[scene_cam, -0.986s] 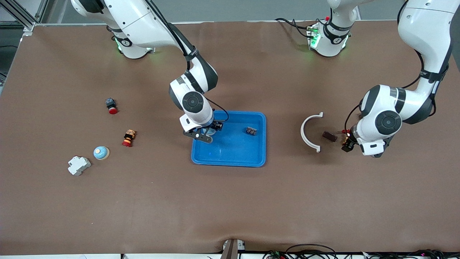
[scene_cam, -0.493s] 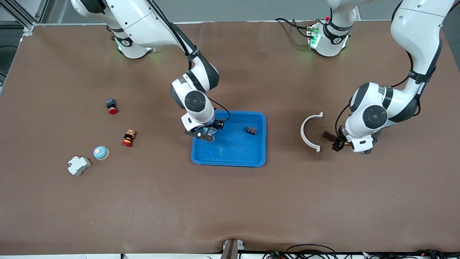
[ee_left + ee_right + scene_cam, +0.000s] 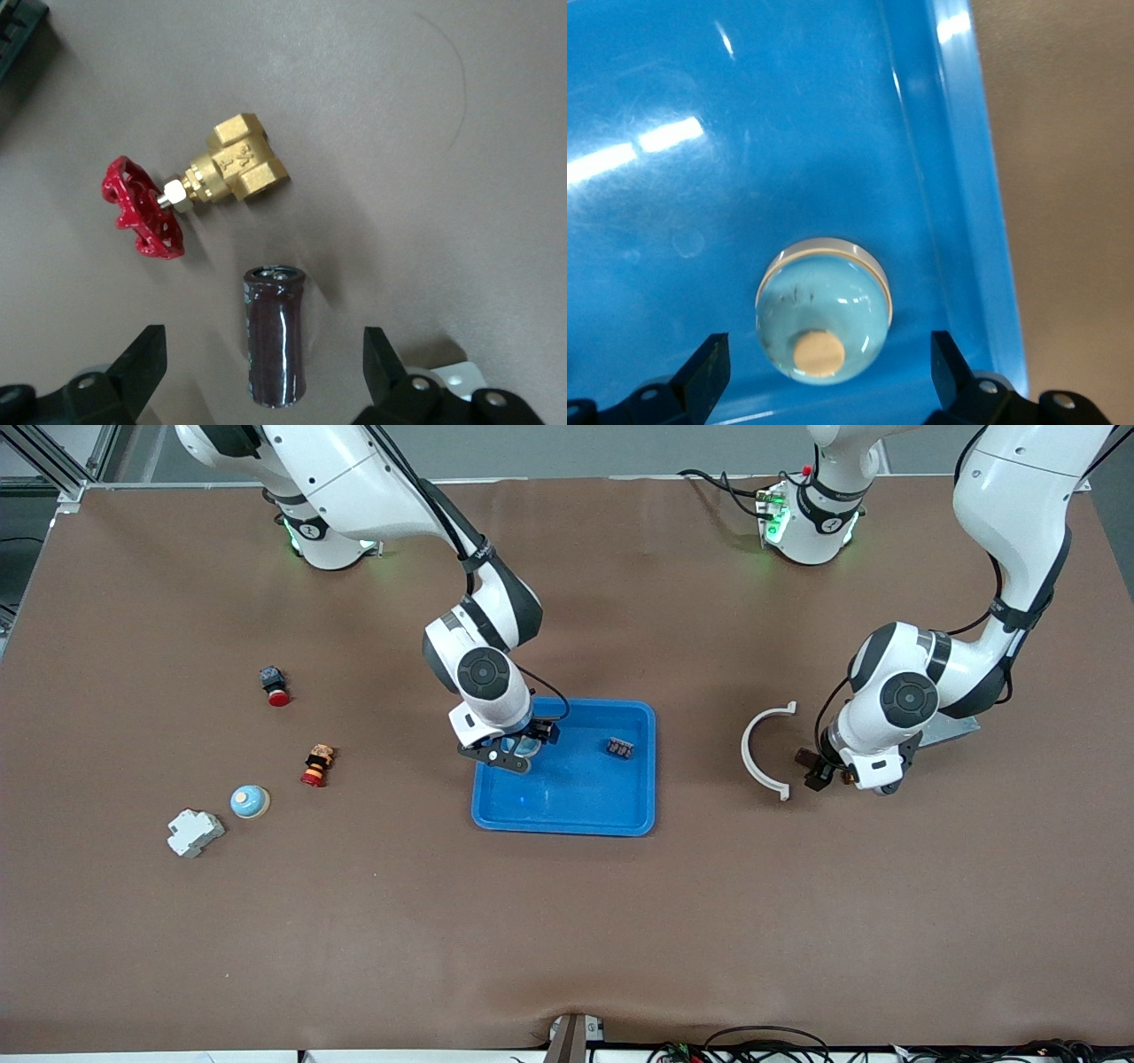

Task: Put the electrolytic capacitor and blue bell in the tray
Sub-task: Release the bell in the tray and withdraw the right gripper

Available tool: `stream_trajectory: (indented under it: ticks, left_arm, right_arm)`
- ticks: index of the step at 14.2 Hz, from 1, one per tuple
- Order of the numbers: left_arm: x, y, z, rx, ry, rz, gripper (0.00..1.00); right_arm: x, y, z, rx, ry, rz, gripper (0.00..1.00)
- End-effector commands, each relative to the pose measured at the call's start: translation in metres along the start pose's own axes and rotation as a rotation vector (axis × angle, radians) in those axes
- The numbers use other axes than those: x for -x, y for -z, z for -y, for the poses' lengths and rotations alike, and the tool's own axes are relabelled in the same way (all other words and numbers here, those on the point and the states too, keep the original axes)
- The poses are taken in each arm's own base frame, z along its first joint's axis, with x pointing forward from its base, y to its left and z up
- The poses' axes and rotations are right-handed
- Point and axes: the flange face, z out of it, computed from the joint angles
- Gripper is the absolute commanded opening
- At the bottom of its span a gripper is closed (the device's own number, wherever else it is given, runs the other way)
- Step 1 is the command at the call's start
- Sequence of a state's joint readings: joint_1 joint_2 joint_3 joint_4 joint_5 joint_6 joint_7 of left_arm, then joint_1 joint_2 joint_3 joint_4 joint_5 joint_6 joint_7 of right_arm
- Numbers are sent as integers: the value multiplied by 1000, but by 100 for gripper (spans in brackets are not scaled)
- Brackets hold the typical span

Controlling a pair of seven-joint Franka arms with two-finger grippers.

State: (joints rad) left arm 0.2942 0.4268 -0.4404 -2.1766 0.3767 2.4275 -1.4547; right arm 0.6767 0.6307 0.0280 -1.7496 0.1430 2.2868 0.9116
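Observation:
The dark cylindrical electrolytic capacitor (image 3: 276,336) lies on the brown table beside a brass valve. My left gripper (image 3: 264,354) is open and low over it, one finger on each side; in the front view the gripper (image 3: 819,772) covers most of the capacitor (image 3: 801,756). A light blue bell (image 3: 824,310) with a tan button sits in the blue tray (image 3: 576,815), close to its rim. My right gripper (image 3: 828,354) is open around that bell, apart from it, and in the front view (image 3: 514,755) it hides the bell. A second blue bell (image 3: 250,802) sits on the table toward the right arm's end.
A brass valve with a red handwheel (image 3: 199,190) lies close to the capacitor. A white curved piece (image 3: 783,790) lies between the tray and the capacitor. A small dark part (image 3: 620,747) is in the tray. A white block (image 3: 193,833) and two red-capped buttons (image 3: 316,766) (image 3: 275,686) lie near the second bell.
My left arm has swung toward the tray's side, bringing its gripper from beside the capacitor to over it. My right gripper has shifted only slightly over the tray.

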Motion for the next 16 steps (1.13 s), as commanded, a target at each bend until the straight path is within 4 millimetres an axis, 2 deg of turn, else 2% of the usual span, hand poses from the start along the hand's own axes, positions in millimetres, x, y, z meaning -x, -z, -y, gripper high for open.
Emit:
stream_trajectory:
  ticks: [1, 2, 4, 6, 9, 11, 12, 13, 14, 15, 16]
  left_arm:
    - [2, -3, 2, 26, 1, -11, 96]
    - [2, -4, 1, 32, 1, -7, 94]
    - [2, -10, 2, 26, 0, -1, 87]
    - [3, -15, 2, 17, -23, -11, 78]
    - [3, -21, 3, 12, -25, -5, 70]
    - [3, -21, 3, 11, -24, -4, 57]
    - [2, -20, 3, 11, -23, -6, 45]
    - [3, -20, 3, 12, -24, -5, 25]
    - [2, -18, 3, 14, -21, -7, 10]
    - [2, -16, 3, 12, -22, -12, 0]
    - [1, -8, 3, 13, -23, -25, 0]
  right_arm:
    - [3, 62, -8, 9, -4, 14, 100]
    - [-2, 86, -19, 17, 4, 14, 100]
    - [-21, 143, -56, 38, 69, 37, 100]
    - [-45, 194, -107, 38, 144, 70, 100]
    - [-83, 247, -188, 33, 242, 86, 100]
    - [-114, 261, -240, 27, 303, 75, 100]
    - [-128, 264, -264, 27, 343, 70, 100]
    - [-141, 263, -284, 33, 380, 65, 100]
    - [-154, 263, -307, 37, 402, 59, 100]
    - [-166, 263, -327, 32, 422, 42, 100]
    - [-179, 260, -347, 25, 450, 22, 100]
